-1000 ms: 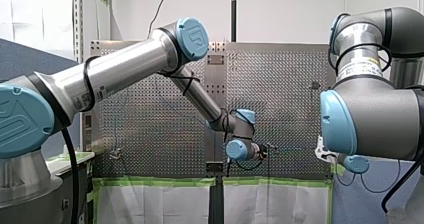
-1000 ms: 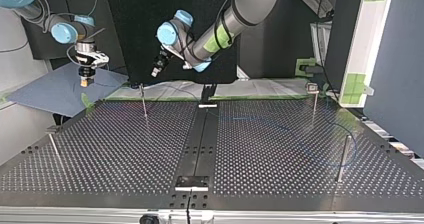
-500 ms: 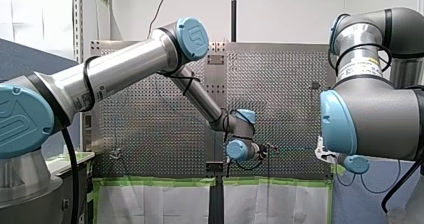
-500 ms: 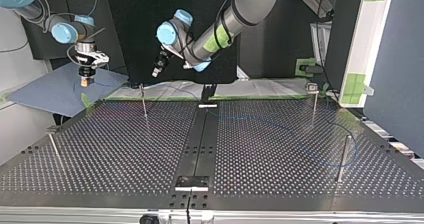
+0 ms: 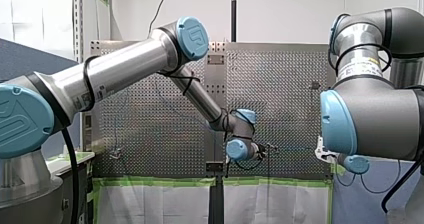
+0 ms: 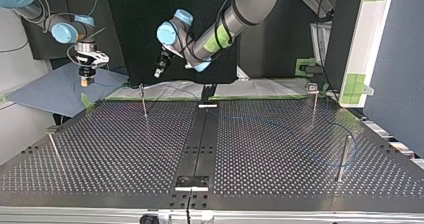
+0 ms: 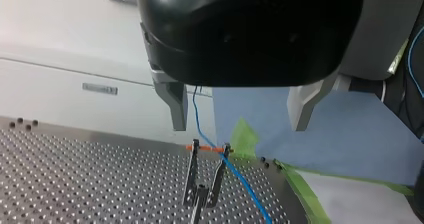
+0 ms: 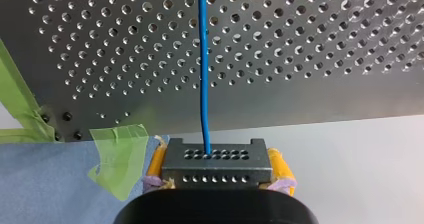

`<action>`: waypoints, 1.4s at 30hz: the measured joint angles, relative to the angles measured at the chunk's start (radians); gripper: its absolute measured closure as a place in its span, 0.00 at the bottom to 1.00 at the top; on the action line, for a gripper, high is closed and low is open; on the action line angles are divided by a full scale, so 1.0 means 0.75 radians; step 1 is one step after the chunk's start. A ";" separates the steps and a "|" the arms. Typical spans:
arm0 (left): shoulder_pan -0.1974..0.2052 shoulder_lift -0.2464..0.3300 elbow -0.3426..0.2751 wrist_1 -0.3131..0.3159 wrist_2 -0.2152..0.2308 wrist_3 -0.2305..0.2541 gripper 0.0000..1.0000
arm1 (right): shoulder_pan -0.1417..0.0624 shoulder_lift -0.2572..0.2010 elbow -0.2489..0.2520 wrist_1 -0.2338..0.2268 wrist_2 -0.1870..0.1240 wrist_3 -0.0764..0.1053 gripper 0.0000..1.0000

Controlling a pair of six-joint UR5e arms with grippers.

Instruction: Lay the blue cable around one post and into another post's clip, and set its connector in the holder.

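The left gripper [image 7: 239,126] has just drifted a touch sideways along the table's far edge, as the top view shows it, while the right arm has not budged. Its metal fingers [image 7: 175,109] stand wide apart with nothing between them, so it has let go. It hangs above the forked clip post [image 7: 193,174] near a corner of the perforated table [image 7: 75,184]. The blue cable [image 7: 244,184] already lies across the top of that fork, with an orange sleeve [image 7: 205,147] sitting between the two prongs. One way the cable runs out over the table, the other way it goes off past the edge. To me that reads as the clip step done and the left arm backing away. The right gripper [image 8: 217,166] hangs beyond the table's edge, over a blue sheet [image 8: 50,194] and near a scrap of green tape [image 8: 120,156]. Its yellow pads [image 8: 278,168] are squeezed in on a small drilled block [image 8: 217,156], and the cable comes out of that block straight and taut, so this gripper is clamped on the cable's end. In the top view a faint blue line seems to curve by the post [image 6: 343,156] near the table's edge at that view's right, but it is too faint to say whether it wraps the post. I cannot pick out the holder, so seating the connector looks like what is left.
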 joint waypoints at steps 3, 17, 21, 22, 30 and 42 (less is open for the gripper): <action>0.007 0.025 -0.024 0.000 -0.021 -0.005 0.00 | -0.001 0.001 0.000 0.002 0.000 0.002 1.00; 0.039 0.182 -0.180 0.146 -0.174 -0.146 0.00 | 0.000 0.002 0.000 0.027 0.001 0.015 1.00; 0.079 0.232 -0.230 0.196 -0.198 -0.196 0.00 | 0.002 0.002 0.000 0.030 0.002 0.027 1.00; 0.091 0.244 -0.242 0.207 -0.194 -0.207 0.00 | 0.003 0.002 0.000 0.030 0.002 0.030 1.00; 0.187 0.341 -0.339 0.304 -0.112 -0.264 0.00 | 0.010 0.003 0.000 0.025 -0.005 0.052 1.00; 0.275 0.470 -0.468 0.434 -0.137 -0.226 0.00 | 0.015 0.004 0.000 0.017 -0.017 0.061 1.00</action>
